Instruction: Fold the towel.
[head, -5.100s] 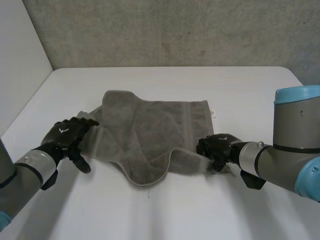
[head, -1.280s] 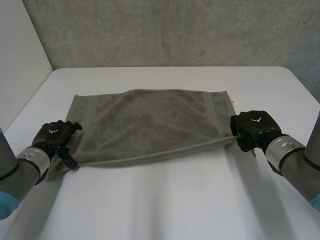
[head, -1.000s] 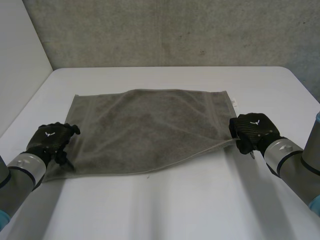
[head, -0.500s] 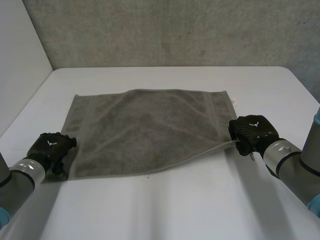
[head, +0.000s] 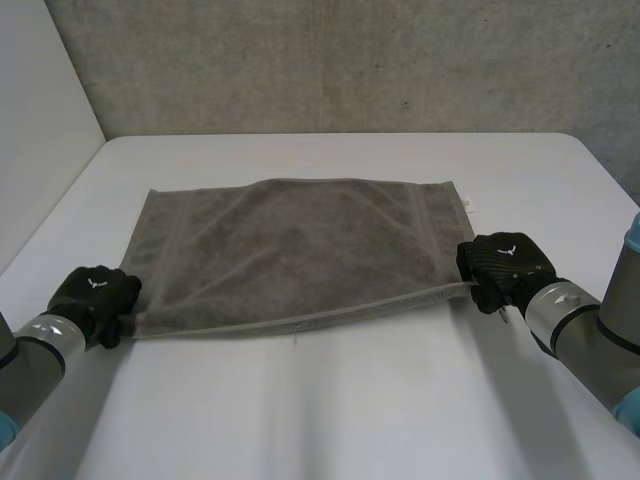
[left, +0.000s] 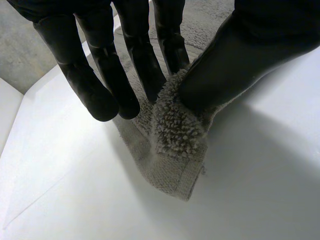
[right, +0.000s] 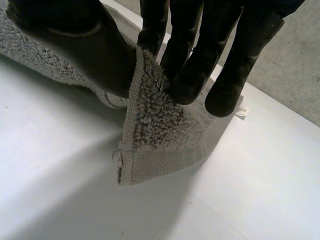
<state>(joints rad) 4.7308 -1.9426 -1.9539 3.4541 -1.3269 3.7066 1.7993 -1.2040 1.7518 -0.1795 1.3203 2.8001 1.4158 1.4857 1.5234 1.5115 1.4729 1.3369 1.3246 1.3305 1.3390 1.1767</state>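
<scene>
Nearest the robot the white bench (head: 330, 410) lies bare. Beyond that strip, the two hands sit at the near corners of the grey towel (head: 290, 245), well apart.

The left hand (head: 95, 292) is on the near left corner. In its wrist view the thumb (left: 235, 60) pins the fluffy corner against the fingers (left: 145, 60) in a pinch, and the hemmed tip hangs just below the grip and meets the bench.

The right hand (head: 505, 268) has the near right corner. Its wrist view shows the same pinch, thumb on one face of the cloth and fingertips on the other, with the corner drooping clear of the bench under them.

The near edge runs between the two grips, a little raised at the right end. Past it the towel is spread across the middle of the bench, with soft creases in its far half. A small white label (head: 467, 203) sticks out at the far right corner. Behind the bench stands a grey wall (head: 330, 60).
</scene>
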